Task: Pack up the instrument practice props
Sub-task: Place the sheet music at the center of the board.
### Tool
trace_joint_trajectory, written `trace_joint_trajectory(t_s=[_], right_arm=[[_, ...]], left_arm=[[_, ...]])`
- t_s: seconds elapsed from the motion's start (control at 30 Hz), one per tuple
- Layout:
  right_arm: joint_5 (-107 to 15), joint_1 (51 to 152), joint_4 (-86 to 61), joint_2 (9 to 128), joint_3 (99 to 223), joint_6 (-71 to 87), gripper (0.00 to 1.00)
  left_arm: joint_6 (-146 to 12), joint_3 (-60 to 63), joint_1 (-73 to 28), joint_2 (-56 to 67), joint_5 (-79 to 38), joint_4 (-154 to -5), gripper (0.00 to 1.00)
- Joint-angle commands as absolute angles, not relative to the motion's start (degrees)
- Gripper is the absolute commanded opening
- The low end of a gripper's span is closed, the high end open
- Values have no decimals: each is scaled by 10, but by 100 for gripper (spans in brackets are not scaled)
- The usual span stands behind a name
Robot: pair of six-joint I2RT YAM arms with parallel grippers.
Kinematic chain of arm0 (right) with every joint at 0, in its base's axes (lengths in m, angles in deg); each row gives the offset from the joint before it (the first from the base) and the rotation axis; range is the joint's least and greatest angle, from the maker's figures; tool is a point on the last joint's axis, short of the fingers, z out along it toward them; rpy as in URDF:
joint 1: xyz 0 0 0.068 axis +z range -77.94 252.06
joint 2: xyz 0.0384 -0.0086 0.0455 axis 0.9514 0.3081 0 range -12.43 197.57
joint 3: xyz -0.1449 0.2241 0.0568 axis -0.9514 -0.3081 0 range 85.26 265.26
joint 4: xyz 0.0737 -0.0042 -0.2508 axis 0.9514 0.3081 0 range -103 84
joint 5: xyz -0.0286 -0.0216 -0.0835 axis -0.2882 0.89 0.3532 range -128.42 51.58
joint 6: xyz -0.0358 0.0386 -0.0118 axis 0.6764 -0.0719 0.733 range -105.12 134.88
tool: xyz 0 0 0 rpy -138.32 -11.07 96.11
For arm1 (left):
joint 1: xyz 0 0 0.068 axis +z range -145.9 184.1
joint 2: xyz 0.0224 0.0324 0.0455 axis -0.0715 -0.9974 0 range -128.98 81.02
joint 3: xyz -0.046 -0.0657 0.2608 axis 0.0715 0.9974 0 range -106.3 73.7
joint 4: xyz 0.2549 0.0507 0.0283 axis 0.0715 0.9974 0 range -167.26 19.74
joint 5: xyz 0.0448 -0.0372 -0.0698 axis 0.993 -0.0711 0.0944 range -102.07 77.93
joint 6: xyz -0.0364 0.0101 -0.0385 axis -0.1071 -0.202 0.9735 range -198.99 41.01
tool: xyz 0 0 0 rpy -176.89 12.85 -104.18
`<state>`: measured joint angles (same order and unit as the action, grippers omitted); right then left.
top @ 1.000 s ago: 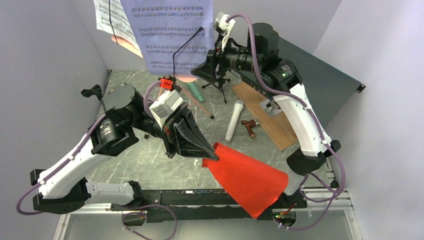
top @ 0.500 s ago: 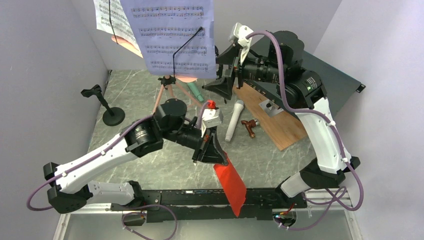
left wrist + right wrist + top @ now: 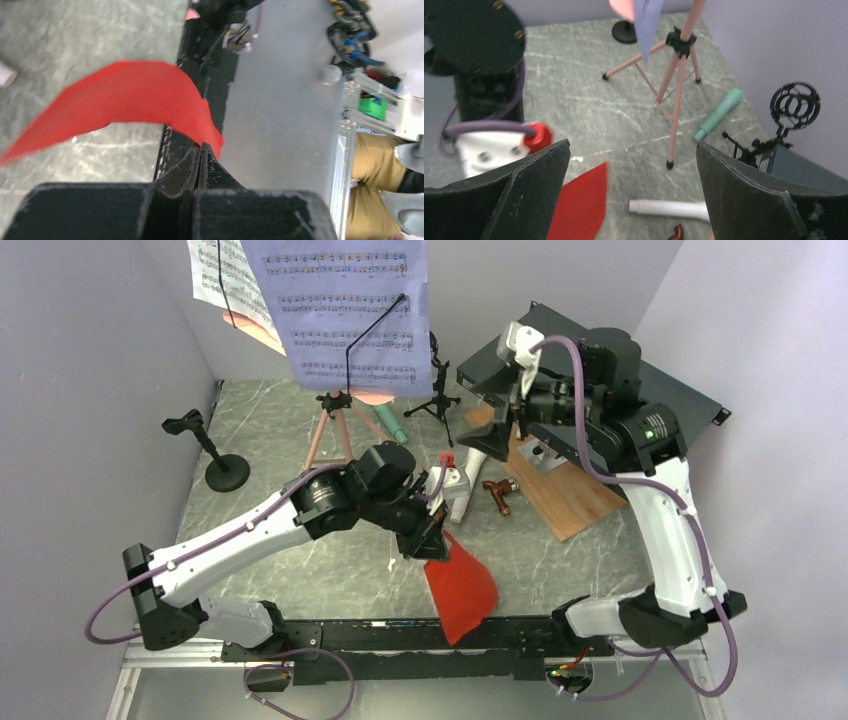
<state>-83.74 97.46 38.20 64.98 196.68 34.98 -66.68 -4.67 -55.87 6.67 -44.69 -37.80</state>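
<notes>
My left gripper (image 3: 434,546) is shut on a corner of the red cloth, which curls in the air over the table's near edge; the wrist view shows the cloth (image 3: 125,100) pinched at the fingertips. My right gripper (image 3: 487,440) hangs open and empty above the white microphone (image 3: 669,208). The pink tripod (image 3: 335,430) stands at the back, carrying the lavender page (image 3: 345,310) and a white page (image 3: 225,280). A green microphone (image 3: 392,423) lies beside it. One black mount (image 3: 205,445) stands at the left, another (image 3: 437,390) near the back.
A dark green metal box (image 3: 610,375) lies at the back right, and a brown wooden board (image 3: 555,490) sits in front of it. A small reddish-brown piece (image 3: 498,492) lies by the board. The black rail (image 3: 330,635) runs along the near edge.
My left arm has moved down, carrying the red cloth, which now hangs curled. My right gripper has opened wide and moved right, by the board's far end.
</notes>
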Motion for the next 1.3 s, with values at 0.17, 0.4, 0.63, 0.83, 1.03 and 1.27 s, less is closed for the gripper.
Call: trace_joint_trajectory(t_s=[0.17, 0.4, 0.63, 0.83, 1.03, 1.27], right_arm=[[-870, 927, 456, 551, 1807, 497, 99], [-871, 898, 414, 516, 1670, 502, 100], [-984, 895, 486, 524, 1599, 754, 100], [-993, 903, 447, 565, 1571, 845, 100], [-931, 966, 371, 607, 1554, 822, 100], [-879, 1007, 292, 631, 1556, 765, 100]], left_arm=[[-780, -196, -542, 7, -304, -121, 0], [-907, -262, -547, -10, -179, -45, 0], [-1046, -169, -563, 23, -72, -60, 0], [-1106, -104, -568, 63, -24, -109, 0], [-1121, -95, -588, 81, -15, -127, 0], [-1135, -67, -595, 101, -30, -142, 0]])
